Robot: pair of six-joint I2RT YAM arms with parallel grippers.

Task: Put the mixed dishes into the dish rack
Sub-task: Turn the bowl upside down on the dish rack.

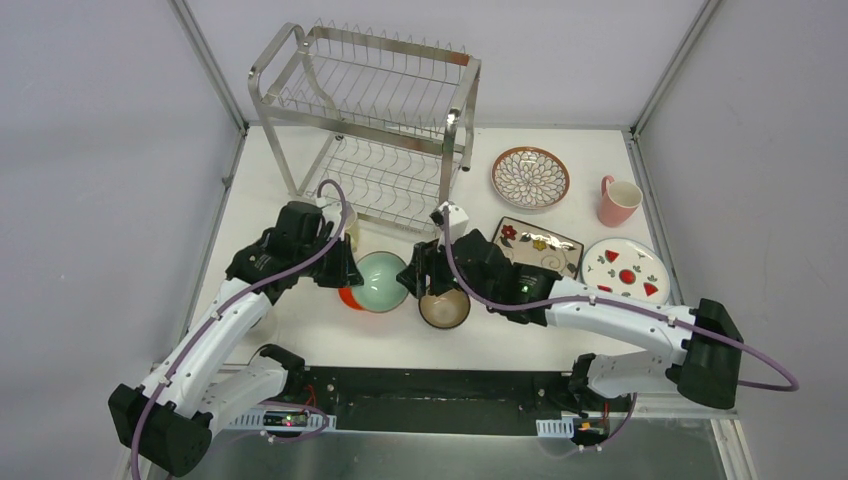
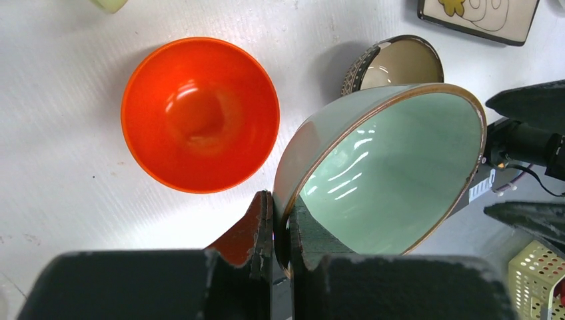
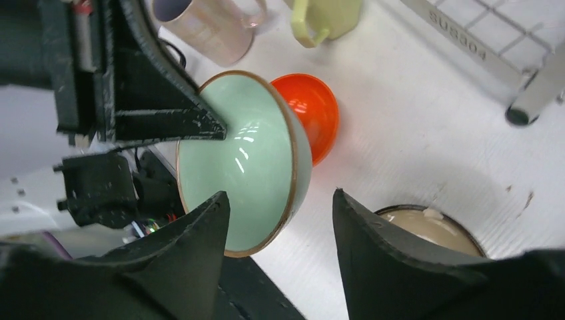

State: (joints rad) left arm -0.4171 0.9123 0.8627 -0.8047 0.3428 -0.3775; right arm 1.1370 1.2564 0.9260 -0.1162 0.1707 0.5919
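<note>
The mint bowl [image 1: 382, 282] hangs tilted on edge above the table, and my left gripper [image 2: 280, 200] is shut on its rim, one finger inside and one outside. Below it sits the orange bowl [image 2: 200, 113], upright on the table. My right gripper [image 3: 280, 197] stands open just right of the mint bowl [image 3: 246, 160], with the bowl's edge between its fingers but not touched. The tan bowl [image 1: 444, 308] rests under the right gripper [image 1: 420, 275]. The dish rack [image 1: 370, 120] stands at the back with nothing on either tier.
Right of the rack lie a brown-rimmed petal plate [image 1: 530, 178], a pink mug [image 1: 618, 201], a square floral plate [image 1: 540, 247] and a white red-marked plate [image 1: 626, 268]. A pale mug [image 3: 206, 27] and a yellow-green mug [image 3: 326, 17] stand near the rack's foot [image 3: 526, 100].
</note>
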